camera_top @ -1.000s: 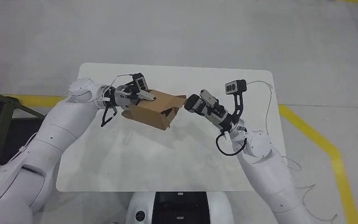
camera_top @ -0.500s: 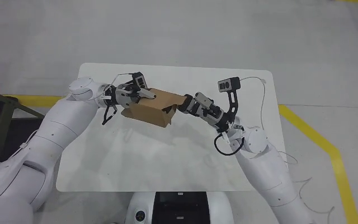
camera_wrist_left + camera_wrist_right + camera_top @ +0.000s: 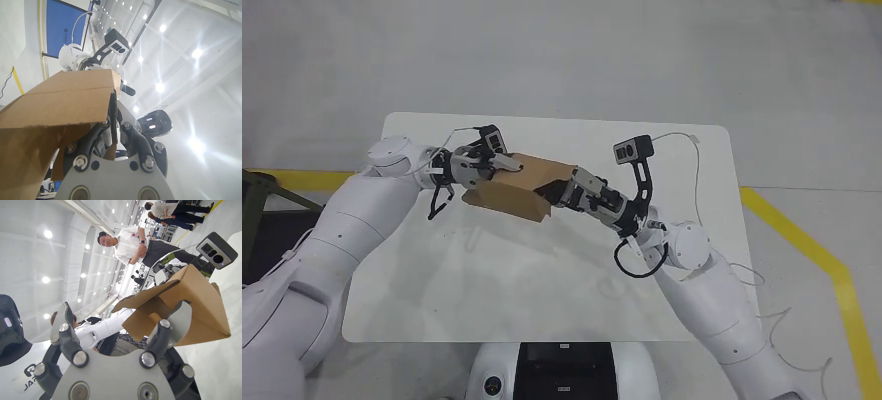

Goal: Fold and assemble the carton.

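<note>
A brown cardboard carton is held above the white table, near its far side and between both arms. My left gripper is shut on one carton wall at the left end; the left wrist view shows the cardboard edge pinched in my left gripper. My right gripper is open at the carton's right, open end. In the right wrist view the carton has a loose flap sticking out, and one finger of my right gripper rests against the carton's end.
The right arm's camera bracket stands up beside the carton, with a white cable trailing over the table's far right. The near half of the table is bare. A yellow line runs on the floor to the right.
My right arm has moved left to the carton, and its gripper now touches the open end. The end flap has been pushed inward. The left gripper kept its hold.
</note>
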